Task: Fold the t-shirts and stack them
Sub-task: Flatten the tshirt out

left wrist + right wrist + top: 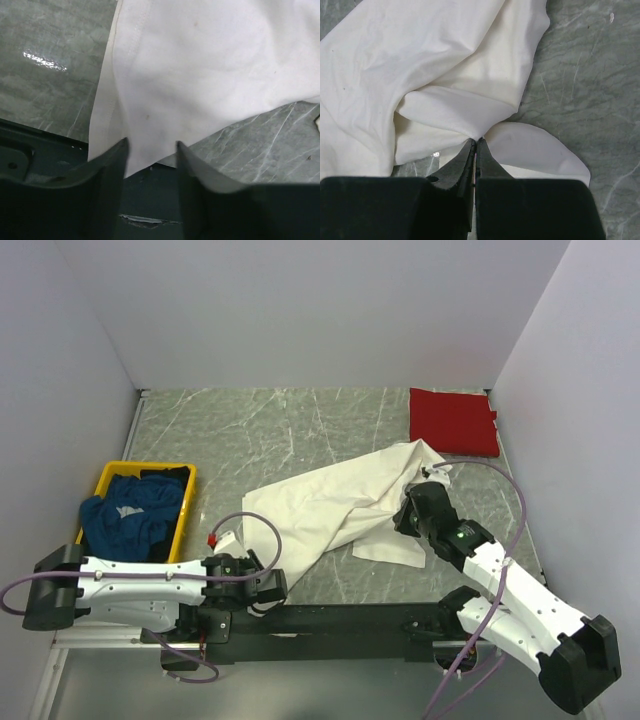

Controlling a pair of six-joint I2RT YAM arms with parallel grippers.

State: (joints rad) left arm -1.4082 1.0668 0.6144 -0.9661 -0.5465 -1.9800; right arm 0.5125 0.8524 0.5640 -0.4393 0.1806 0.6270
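The table (280,430) has a grey-green top with a marble pattern. A cream-white t-shirt (330,505) lies on it, rumpled, from the middle toward the right side, and one corner reaches the near edge. A red t-shirt (452,422) lies folded flat in the far right corner. A yellow tray (104,478) stands at the left edge.

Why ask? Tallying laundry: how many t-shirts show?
3: bright red cloth t-shirt far right; cream-white cloth t-shirt mid-table; dark blue cloth t-shirt in yellow plastic tray, possibly hiding more.
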